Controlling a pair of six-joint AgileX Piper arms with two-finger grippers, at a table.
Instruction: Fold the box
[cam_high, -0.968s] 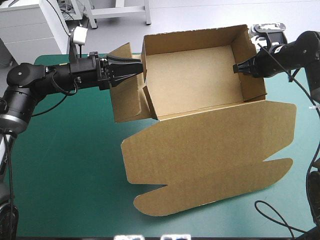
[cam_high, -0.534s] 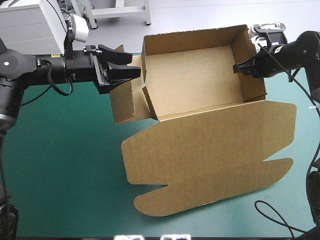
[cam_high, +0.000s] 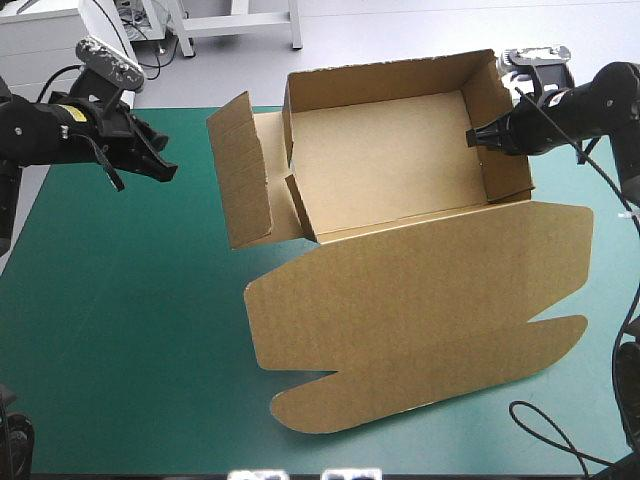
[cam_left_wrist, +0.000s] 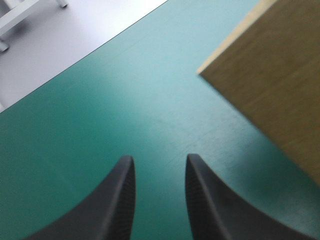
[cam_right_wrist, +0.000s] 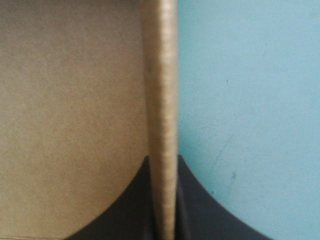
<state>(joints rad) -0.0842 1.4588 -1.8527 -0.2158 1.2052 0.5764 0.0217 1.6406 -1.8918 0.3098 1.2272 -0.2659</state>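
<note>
High view: left end effector (cam_high: 166, 172) farther left

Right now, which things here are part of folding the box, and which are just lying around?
Job in hand: the box, walls partly raised, lid flat; right gripper, shut on its right wall; left gripper, open, apart from the box.
Not part of it: only the teal-green cover underneath.
</note>
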